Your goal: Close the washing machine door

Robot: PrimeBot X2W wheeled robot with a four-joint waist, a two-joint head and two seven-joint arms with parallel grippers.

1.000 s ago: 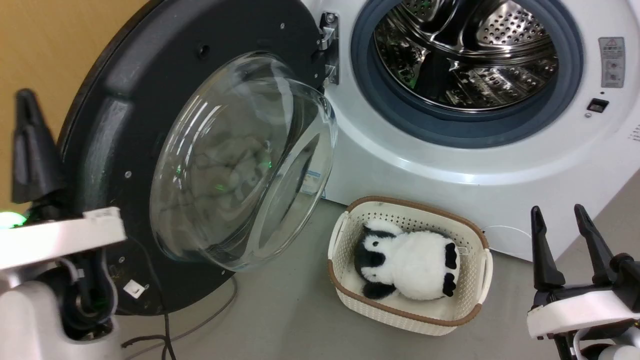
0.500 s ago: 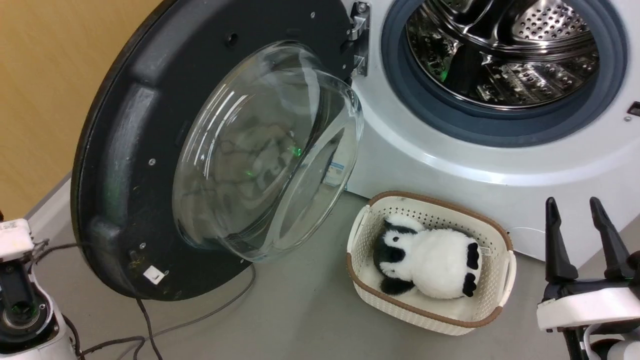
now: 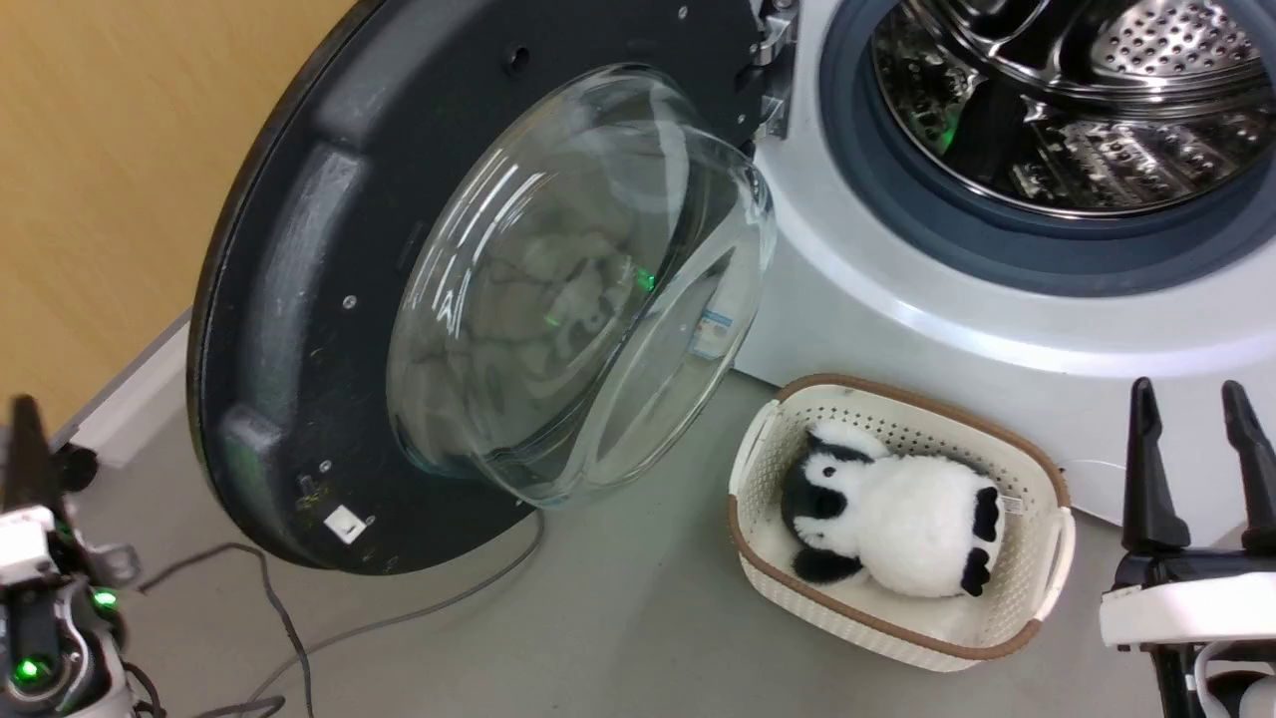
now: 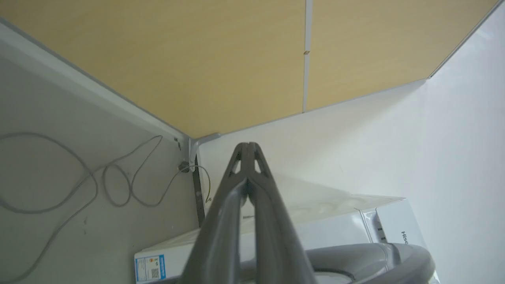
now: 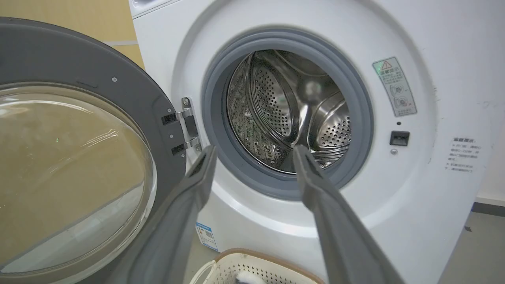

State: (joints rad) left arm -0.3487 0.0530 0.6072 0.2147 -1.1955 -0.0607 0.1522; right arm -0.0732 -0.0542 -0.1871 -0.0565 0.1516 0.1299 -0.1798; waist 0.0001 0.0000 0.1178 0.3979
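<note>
Head view: open washing machine door point(image 3: 299, 299), floor point(image 3: 140, 509) between rim and left claw point(image 3: 25, 439)

Head camera: the view has swung, so the washing machine door point(image 3: 299, 299), the drum opening point(image 3: 1047, 150) and the basket point(image 3: 1059, 499) all sit further right in frame than a second ago. No shift among these three can be made out. Left gripper point(image 3: 24, 419): a second ago raised at the door's outer rim, pale forearm large at lower left; now low in the corner, well apart from the door.
</note>
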